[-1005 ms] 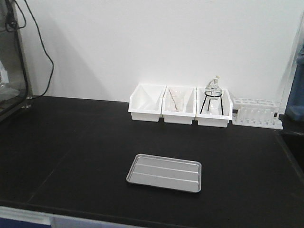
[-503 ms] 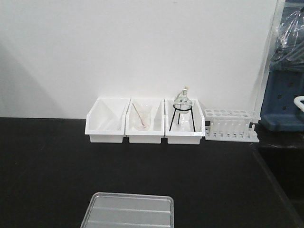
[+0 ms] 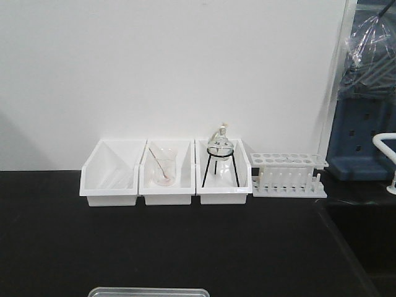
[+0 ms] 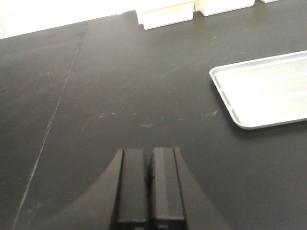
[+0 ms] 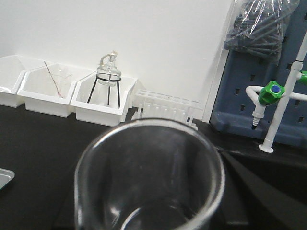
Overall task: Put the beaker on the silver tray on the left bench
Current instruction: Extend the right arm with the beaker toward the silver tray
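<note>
A clear glass beaker (image 5: 211, 158) fills the lower half of the right wrist view, rim toward the camera, with nothing inside it. It hangs above the black left bench (image 3: 185, 247), and my right gripper (image 5: 149, 213) is shut on it, its fingers mostly hidden behind the glass. Only the far rim of the silver tray (image 3: 148, 291) shows at the bottom edge of the front view. The tray (image 4: 268, 91) lies flat to the right of my left gripper (image 4: 148, 152). That gripper is shut on nothing, low over the bare bench top (image 4: 120, 72).
Three white bins (image 3: 110, 176) line the back wall. The middle one holds a beaker with a rod (image 3: 163, 167), the right one a flask on a black tripod (image 3: 221, 151). A white test-tube rack (image 3: 288, 175) stands beside them. A tap with a green knob (image 5: 273, 93) and a blue unit (image 3: 362, 139) are at the right.
The front view has closed in on the bench and swung right. The bins have slid left and grown larger. The silver tray has dropped to the bottom edge.
</note>
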Tool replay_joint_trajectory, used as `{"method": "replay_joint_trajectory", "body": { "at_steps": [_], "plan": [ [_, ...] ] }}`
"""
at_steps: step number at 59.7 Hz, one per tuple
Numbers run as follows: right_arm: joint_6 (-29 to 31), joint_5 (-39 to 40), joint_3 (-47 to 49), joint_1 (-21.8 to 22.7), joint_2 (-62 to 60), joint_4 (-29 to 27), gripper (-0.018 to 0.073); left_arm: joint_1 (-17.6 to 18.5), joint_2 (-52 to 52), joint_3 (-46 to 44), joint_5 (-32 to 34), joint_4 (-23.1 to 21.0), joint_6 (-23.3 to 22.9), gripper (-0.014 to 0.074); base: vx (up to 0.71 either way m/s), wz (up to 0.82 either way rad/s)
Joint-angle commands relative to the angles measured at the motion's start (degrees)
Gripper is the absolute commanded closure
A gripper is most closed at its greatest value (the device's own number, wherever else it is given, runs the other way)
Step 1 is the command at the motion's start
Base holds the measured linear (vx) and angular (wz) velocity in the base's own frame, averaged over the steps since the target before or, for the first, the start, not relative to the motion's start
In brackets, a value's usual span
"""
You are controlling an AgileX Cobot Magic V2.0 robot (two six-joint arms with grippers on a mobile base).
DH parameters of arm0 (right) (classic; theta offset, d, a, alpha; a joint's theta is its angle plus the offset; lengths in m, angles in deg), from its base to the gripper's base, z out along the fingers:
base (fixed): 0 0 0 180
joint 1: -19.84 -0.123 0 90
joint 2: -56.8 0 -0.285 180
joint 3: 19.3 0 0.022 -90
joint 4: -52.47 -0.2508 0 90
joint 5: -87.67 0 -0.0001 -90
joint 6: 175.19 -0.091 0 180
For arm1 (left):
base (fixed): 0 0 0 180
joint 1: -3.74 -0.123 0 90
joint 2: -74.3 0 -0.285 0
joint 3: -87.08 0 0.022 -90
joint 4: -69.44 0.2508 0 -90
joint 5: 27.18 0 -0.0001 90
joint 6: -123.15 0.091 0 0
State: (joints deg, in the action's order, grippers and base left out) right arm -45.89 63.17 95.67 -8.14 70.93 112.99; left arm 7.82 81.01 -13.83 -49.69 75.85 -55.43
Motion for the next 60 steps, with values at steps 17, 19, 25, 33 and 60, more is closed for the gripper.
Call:
{"method": "replay_joint_trajectory", "body": {
  "at_steps": [17, 19, 25, 33, 60],
  "plan": [
    [0.1, 2.6, 1.7, 0.4, 1.1, 2.5, 0.0570, 0.3, -0.4, 1.1, 4.8, 0.1, -0.1, 0.0595, 0.00, 0.01],
    [0.1, 2.6, 1.7, 0.4, 1.1, 2.5, 0.0570, 0.3, -0.4, 1.1, 4.8, 0.1, -0.1, 0.0595, 0.00, 0.01],
    [0.1, 2.6, 1.7, 0.4, 1.1, 2.5, 0.0570, 0.3, -0.4, 1.1, 4.8, 0.1, -0.1, 0.0595, 0.00, 0.00],
    [0.1, 2.6, 1.7, 0.4, 1.1, 2.5, 0.0570, 0.3, -0.4, 1.1, 4.8, 0.1, -0.1, 0.0595, 0.00, 0.00],
    [0.1, 2.8, 1.7, 0.4, 1.1, 4.2, 0.0570, 0.3, -0.4, 1.1, 4.8, 0.1, -0.1, 0.0595, 0.00, 0.00]
  ]
}}
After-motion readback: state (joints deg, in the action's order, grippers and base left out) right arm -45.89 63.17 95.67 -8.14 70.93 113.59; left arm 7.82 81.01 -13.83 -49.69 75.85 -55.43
